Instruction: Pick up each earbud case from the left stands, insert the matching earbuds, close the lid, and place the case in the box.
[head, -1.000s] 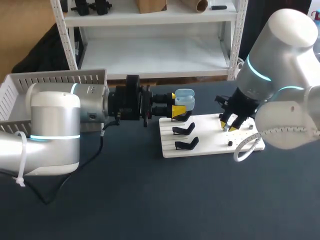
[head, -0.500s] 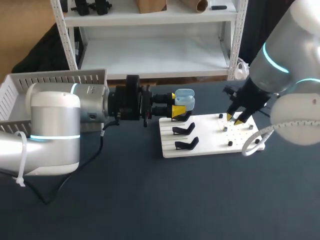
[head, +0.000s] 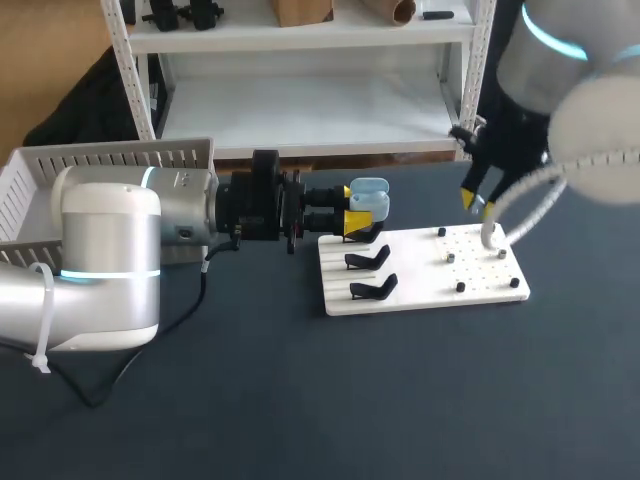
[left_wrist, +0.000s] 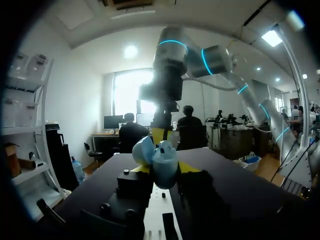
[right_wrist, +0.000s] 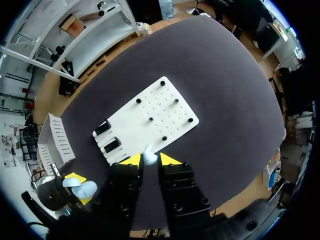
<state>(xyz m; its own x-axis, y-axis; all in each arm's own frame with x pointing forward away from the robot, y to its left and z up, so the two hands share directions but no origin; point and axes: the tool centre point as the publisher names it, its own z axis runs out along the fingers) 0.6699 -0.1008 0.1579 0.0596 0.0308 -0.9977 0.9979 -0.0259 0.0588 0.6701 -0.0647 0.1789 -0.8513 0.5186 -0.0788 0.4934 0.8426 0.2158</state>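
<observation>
Box (head: 100, 160) is sitting at the upper left of the head view, with the white board (head: 420, 285) lying right of centre. Left gripper (head: 356, 208) is clamping the open blue earbud case (head: 369, 195) at centre frame. Right gripper (head: 477, 203), hanging over the board's upper right corner, is pinching a small white earbud (right_wrist: 149, 157). The case is waiting leftward of those fingers, probably as the earbud's destination.

Even overhead light on the table (head: 300, 400) — faint shadows at the white board (head: 420, 280). Left wrist view: backlight darkens the right arm (left_wrist: 170, 75); earbud case (left_wrist: 164, 165) lit.
</observation>
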